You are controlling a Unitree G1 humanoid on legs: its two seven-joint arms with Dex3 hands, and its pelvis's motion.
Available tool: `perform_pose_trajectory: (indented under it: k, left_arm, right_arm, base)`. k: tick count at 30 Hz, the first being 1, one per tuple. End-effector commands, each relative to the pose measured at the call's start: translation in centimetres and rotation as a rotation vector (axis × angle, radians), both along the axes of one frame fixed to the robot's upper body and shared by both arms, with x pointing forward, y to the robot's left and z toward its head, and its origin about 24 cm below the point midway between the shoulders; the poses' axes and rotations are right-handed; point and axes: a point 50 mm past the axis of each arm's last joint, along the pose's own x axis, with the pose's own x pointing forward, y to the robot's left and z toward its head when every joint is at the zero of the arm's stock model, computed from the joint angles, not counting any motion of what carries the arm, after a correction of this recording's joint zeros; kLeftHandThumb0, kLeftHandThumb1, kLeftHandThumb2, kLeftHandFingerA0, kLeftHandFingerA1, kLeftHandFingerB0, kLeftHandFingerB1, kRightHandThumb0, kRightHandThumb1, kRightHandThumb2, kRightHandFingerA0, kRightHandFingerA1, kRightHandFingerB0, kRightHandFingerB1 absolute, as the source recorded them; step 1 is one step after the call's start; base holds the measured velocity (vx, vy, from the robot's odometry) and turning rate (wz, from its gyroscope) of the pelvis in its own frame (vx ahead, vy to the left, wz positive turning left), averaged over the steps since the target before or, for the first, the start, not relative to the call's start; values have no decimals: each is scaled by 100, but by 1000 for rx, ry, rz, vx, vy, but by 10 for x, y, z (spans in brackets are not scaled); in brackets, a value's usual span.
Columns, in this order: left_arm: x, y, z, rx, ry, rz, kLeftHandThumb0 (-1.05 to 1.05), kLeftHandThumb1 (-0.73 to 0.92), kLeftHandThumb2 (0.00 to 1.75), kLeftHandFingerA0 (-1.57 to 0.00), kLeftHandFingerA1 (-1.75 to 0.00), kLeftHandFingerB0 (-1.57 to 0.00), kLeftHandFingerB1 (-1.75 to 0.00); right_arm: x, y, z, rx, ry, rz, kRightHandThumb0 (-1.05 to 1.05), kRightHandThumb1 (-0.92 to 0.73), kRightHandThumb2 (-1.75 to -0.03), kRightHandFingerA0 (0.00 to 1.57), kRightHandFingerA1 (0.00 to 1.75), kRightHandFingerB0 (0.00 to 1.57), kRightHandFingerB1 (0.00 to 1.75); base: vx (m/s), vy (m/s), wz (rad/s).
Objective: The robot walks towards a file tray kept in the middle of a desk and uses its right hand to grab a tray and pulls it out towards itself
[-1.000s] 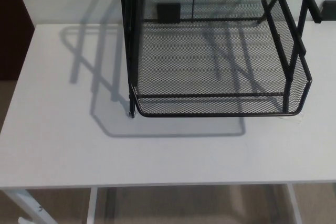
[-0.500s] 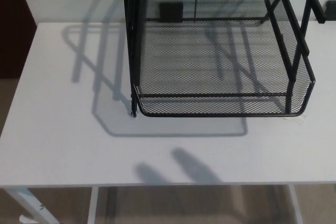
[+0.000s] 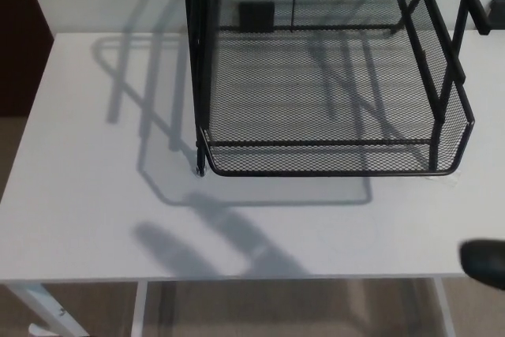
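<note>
A black wire-mesh file tray stands on the white desk, its frame rising out of the top of the view. Its lowest tray has a low mesh front lip facing me. At the lower right edge only a black tip of my right hand shows, over the desk's front edge, well short of the tray and to its right. Whether it is open or shut is hidden. A long finger-like shadow lies on the desk in front of the tray. My left hand does not show.
The desk's front edge runs along the bottom, with white legs and beige floor below. A dark red panel stands at the far left. A small black block sits behind the tray by the wall.
The black tip of my right hand has entered at the lower right. The hand's shadow on the desk has grown and slid left and up toward the tray. The tray has not moved.
</note>
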Motion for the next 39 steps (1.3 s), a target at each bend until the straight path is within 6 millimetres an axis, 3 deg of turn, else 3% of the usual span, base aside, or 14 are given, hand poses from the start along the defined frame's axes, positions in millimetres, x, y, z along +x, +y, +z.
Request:
perform_pose_trajectory:
  k: [1,7,9,17,18,19,20,25,26,27,36,37,38,39]
  left_arm:
    - [5,8,9,120,6,-116,-74,67,60,-59,-38,-49,-34]
    - [7,7,10,129,-6,-133,-81,59,69,-57,-42,-48,-39]
    - [8,7,10,127,-4,-131,-75,66,60,-59,-37,-51,-35]
    - [8,8,12,138,-2,-149,-73,68,60,-55,-37,-49,-34]
    - [8,8,12,147,-2,-158,-75,67,60,-55,-37,-48,-34]
    - [7,8,12,148,-2,-159,-75,67,60,-55,-37,-48,-34]
    - [7,8,12,146,-4,-156,-75,68,62,-55,-37,-48,-35]
    - [9,6,14,161,-11,-176,-74,69,60,-57,-37,-49,-34]
    - [10,5,14,159,-10,-174,-75,67,60,-57,-37,-49,-34]
    - [10,6,14,161,-10,-175,-75,68,62,-57,-38,-50,-35]
    - [9,6,12,170,-7,-198,-81,59,71,-58,-43,-46,-39]
    - [9,6,13,172,-9,-199,-82,59,73,-59,-44,-47,-40]
    - [9,6,13,177,-7,-201,-82,59,73,-59,-44,-47,-40]
    - [10,6,13,178,-7,-204,-81,59,72,-59,-44,-47,-40]
  right_arm:
    - [82,90,-64,-683,158,-462,-79,-35,-70,0,34,12,47]
    - [92,99,-75,-666,149,-508,-68,-39,-81,0,37,9,48]
    - [95,101,-75,-648,156,-514,-73,-42,-54,0,48,17,40]
    - [93,104,-79,-669,201,-505,-80,-38,-54,0,51,17,38]
    - [93,104,-80,-678,212,-509,-61,-34,-80,2,41,12,45]
    - [93,105,-81,-680,213,-511,-61,-34,-80,2,41,12,45]
    - [93,105,-82,-682,221,-509,-78,-40,-54,0,48,17,36]
    - [96,106,-88,-699,231,-523,-78,-41,-54,0,49,15,37]
    - [97,106,-90,-708,235,-525,-59,-33,-81,0,40,9,44]
    - [98,107,-92,-717,239,-528,-78,-41,-54,0,50,13,37]
    - [105,107,-100,-746,267,-557,-76,-41,-53,0,49,15,36]
    - [106,106,-100,-746,265,-558,-63,-36,-79,2,44,11,45]
    - [106,105,-99,-750,267,-561,-75,-41,-53,0,49,16,36]
    - [107,105,-99,-755,265,-567,-74,-43,-54,0,47,15,36]
  base:
    - [0,0,0]
    - [0,0,0]
    - [0,0,0]
    - [0,0,0]
    - [0,0,0]
    - [0,0,0]
    - [0,0,0]
    - [0,0,0]
    - [0,0,0]
    - [0,0,0]
    - [0,0,0]
    - [0,0,0]
    - [0,0,0]
    - [0,0,0]
